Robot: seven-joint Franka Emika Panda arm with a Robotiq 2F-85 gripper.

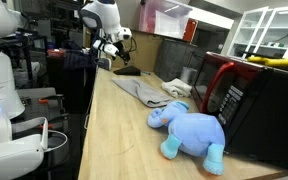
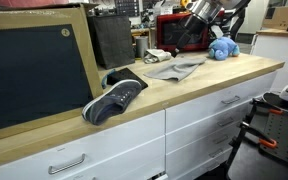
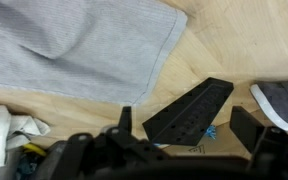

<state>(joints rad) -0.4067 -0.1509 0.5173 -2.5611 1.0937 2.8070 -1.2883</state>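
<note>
My gripper (image 3: 187, 126) is open and empty, its two dark fingers spread wide above the wooden counter. Below it lies a flat black perforated piece (image 3: 189, 108). A grey cloth (image 3: 74, 45) is spread on the counter beside that piece, and it shows in both exterior views (image 1: 144, 90) (image 2: 174, 68). A dark shoe with a white sole lies at the edge of the wrist view (image 3: 284, 100) and in both exterior views (image 1: 127, 70) (image 2: 114, 100). The gripper hangs at the counter's far end (image 1: 112, 48) in an exterior view.
A blue plush elephant (image 1: 189, 130) (image 2: 222, 48) lies next to a red and black microwave (image 1: 234, 95). A black wood-framed board (image 2: 34, 70) leans at the counter's back. White crumpled material (image 3: 4, 130) lies near the gripper. Drawers (image 2: 204, 110) sit below the counter.
</note>
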